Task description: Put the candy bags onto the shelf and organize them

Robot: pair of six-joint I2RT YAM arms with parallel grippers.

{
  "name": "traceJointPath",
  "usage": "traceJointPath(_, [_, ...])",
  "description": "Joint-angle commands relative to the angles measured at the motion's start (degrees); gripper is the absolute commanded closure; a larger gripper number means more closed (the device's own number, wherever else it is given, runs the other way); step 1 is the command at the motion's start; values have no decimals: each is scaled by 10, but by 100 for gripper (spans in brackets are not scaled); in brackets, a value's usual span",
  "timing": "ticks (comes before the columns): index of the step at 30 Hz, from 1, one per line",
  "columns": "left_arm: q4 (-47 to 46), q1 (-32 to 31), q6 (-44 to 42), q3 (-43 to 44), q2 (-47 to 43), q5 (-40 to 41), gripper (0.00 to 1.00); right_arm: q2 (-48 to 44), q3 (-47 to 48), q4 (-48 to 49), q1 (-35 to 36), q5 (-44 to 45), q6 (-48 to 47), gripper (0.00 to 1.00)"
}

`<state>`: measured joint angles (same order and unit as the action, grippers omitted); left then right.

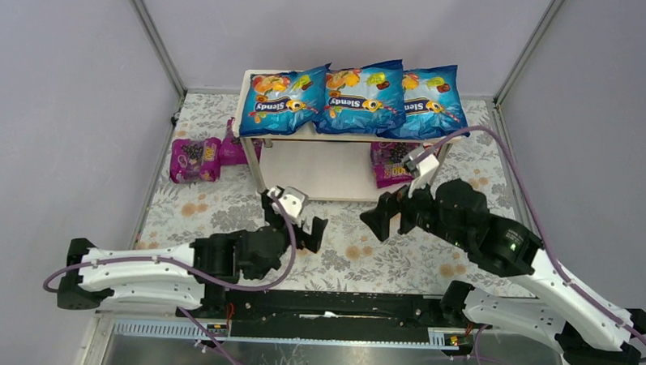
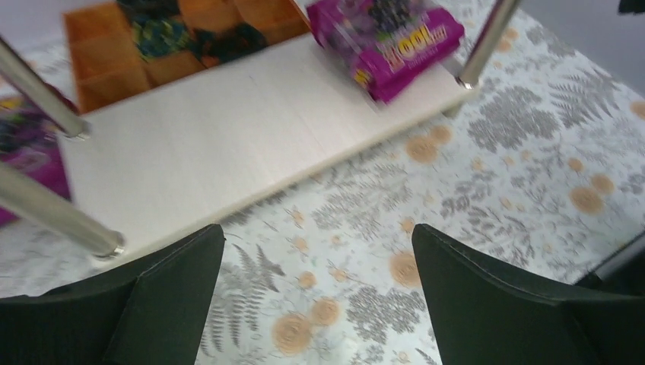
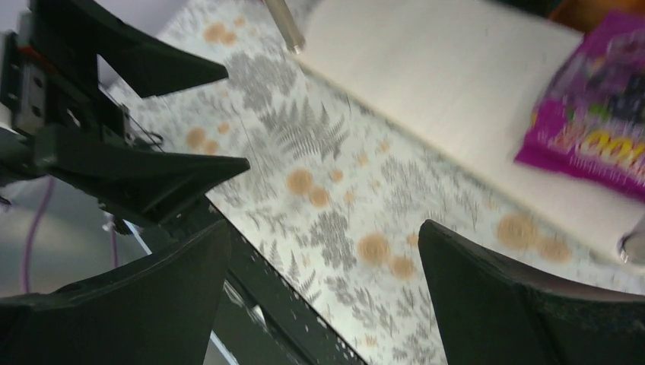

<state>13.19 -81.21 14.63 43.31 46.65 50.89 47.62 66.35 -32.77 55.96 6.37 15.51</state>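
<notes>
Three blue candy bags point(image 1: 357, 98) lie side by side on the top board of the shelf point(image 1: 252, 135). One magenta bag point(image 1: 388, 163) point(image 2: 388, 38) point(image 3: 601, 129) lies at the right end of the lower board point(image 2: 213, 129). Two more magenta bags point(image 1: 192, 160) point(image 1: 234, 150) lie on the table left of the shelf. My left gripper point(image 1: 296, 220) point(image 2: 319, 243) hangs open over the tablecloth in front of the shelf, holding nothing. My right gripper point(image 1: 388, 213) point(image 3: 323, 243) is open and empty too, just in front of the shelf's right half.
A floral tablecloth point(image 1: 366, 253) covers the table. The shelf's silver posts point(image 2: 479, 42) stand at the corners of the lower board. The black base rail point(image 1: 340, 305) runs along the near edge. Grey walls close in the sides and back. The two grippers are close together.
</notes>
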Motion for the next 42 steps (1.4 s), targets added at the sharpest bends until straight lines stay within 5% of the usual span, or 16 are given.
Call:
traceJointPath(1, [-64, 19, 115, -36, 36, -102, 1, -47, -107, 28, -1, 15, 69, 0])
traceJointPath(11, [-11, 91, 259, -72, 40, -197, 1, -87, -359, 205, -2, 180, 232, 0])
traceJointPath(20, [118, 179, 362, -107, -49, -242, 1, 108, -456, 603, -6, 147, 174, 0])
traceJointPath(23, [149, 218, 395, -114, -97, -238, 1, 149, -465, 666, -5, 117, 145, 0])
traceJointPath(29, [196, 368, 353, -82, -117, -298, 1, 113, -591, 833, -5, 106, 133, 0])
traceJointPath(36, [212, 626, 268, -19, -64, -389, 1, 44, -633, 835, -6, 122, 136, 0])
traceJointPath(42, [139, 805, 323, -3, 14, -478, 1, 62, -625, 840, -5, 112, 133, 0])
